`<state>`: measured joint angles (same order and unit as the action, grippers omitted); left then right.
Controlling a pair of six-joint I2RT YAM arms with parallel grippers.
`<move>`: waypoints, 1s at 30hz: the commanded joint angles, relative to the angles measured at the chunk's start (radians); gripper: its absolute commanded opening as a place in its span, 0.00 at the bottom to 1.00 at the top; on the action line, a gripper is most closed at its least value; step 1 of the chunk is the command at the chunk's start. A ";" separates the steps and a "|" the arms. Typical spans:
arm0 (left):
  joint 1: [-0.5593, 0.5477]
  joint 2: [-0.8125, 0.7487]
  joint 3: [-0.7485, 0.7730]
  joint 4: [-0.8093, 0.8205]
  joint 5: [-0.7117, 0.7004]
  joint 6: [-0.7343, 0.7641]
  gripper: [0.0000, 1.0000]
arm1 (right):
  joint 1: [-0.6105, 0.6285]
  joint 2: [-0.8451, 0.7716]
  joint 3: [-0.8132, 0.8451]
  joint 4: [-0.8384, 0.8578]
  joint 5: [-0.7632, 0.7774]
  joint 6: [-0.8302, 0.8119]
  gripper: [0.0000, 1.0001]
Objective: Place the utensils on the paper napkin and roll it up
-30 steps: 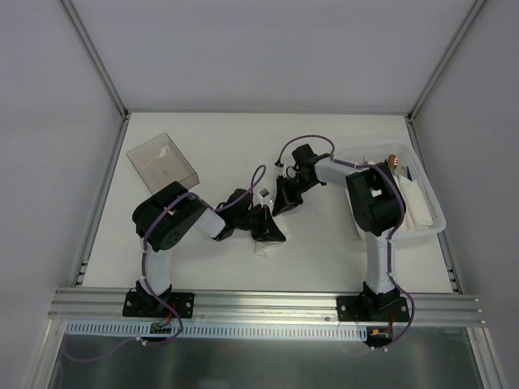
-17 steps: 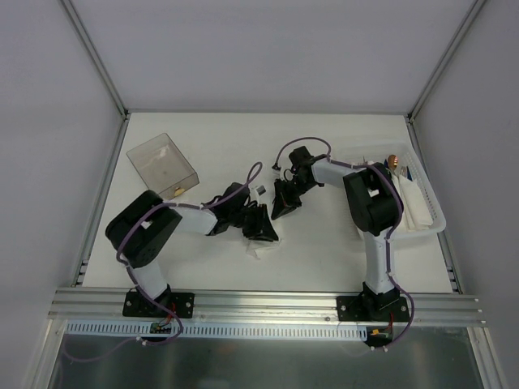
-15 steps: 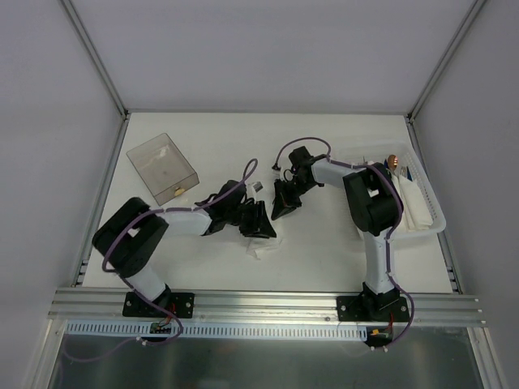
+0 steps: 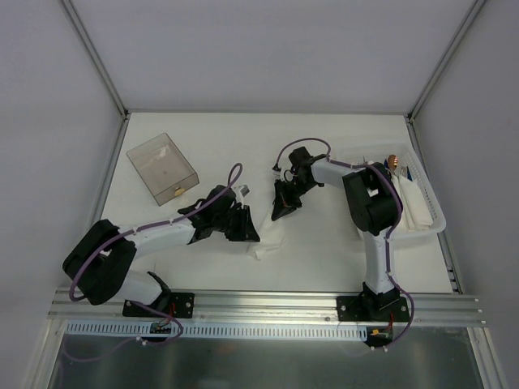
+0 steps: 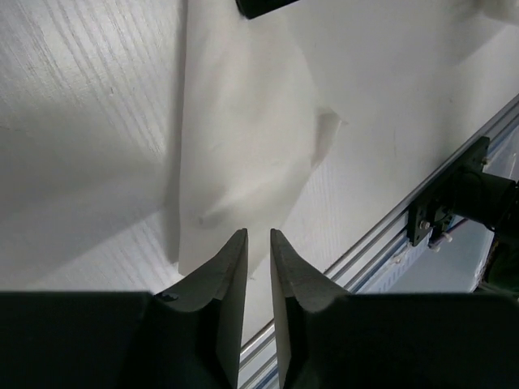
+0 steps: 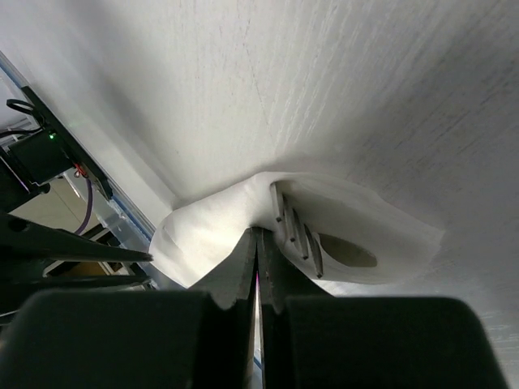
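Napkin first: paper napkin (image 4: 266, 245) lying near the middle of the white counter (image 4: 324, 255), between the two grippers and a little nearer the arm bases. Thin, soft white sheet, no longer flat: folded over into a loose, rumpled bundle with rounded creases (image 5: 243, 138).

In the right wrist view, fold open like a shallow pocket (image 6: 203, 227). Flat grey metal tines of a fork (image 6: 293, 231) poking out side by side from under the paper. Just beside them, a darker oval shadow showing through the sheet; too vague to name.

Right gripper (image 6: 256, 235) clenched, its dark tapered fingers pressed flat together, tips against the edge of the fold. Impossible to tell whether any paper is nipped between them. From above, poised at the far end of the bundle (image 4: 281, 212).

Left gripper (image 5: 257, 241) drawn almost closed, only a thin slit between the smooth black wedge-shaped fingers, nothing seen in it. Tips at the near edge of the sheet. From above, low over the counter, just left of the bundle (image 4: 243, 228), arm stretched out long.

Counter surface matt white with a fine, wood-like grain. Clear, boxy plastic container (image 4: 162, 168) well off to the far left. White slatted tray (image 4: 440, 220) along the right edge.
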<state>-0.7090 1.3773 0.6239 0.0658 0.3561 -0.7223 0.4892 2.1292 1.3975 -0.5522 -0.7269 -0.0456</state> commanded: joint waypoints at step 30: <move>0.042 0.374 -0.036 0.135 0.007 -0.121 0.00 | -0.020 -0.100 0.061 -0.081 -0.112 -0.142 0.24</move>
<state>-0.7078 1.6882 0.6228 0.3187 0.5003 -0.8898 0.4759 2.1300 1.4258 -0.6006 -0.7971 -0.1341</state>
